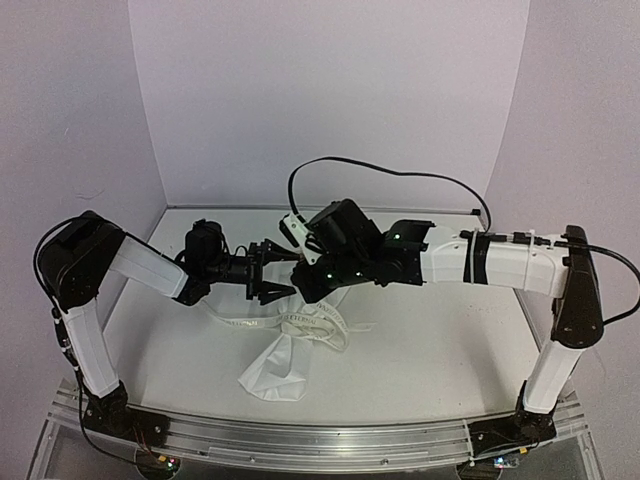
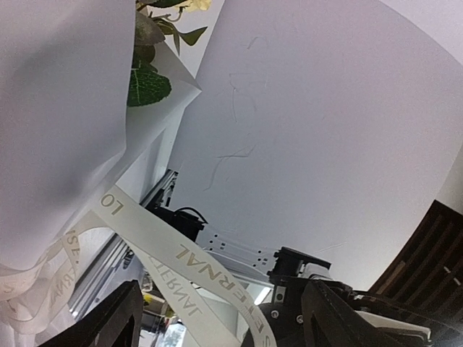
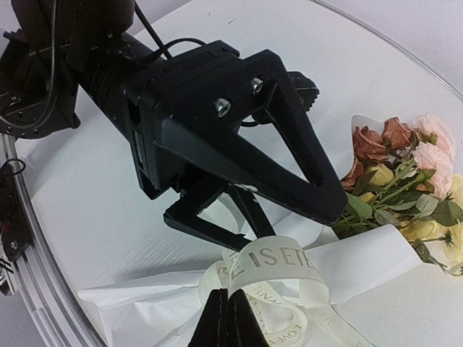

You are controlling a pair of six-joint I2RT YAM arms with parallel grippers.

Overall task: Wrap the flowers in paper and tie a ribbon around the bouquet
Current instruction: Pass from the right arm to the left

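Bouquet point(image 1: 275, 370) lies on the tabletop point(image 1: 450, 340), low in the middle of the top view. Its ribbon point(image 3: 278, 260) loops over the white paper point(image 3: 137, 303). My right hand point(image 3: 228, 307) is pinched tight on the ribbon. My left hand point(image 1: 270, 272) is spread apart around the ribbon. I see flowers point(image 3: 394, 155) at the right edge of the right wrist view.

A plain white table point(image 1: 450, 340) here. Left of centre in the top view lies the paper-wrapped bouquet point(image 1: 275, 372), with loops of ribbon point(image 1: 300, 325) draped across it.
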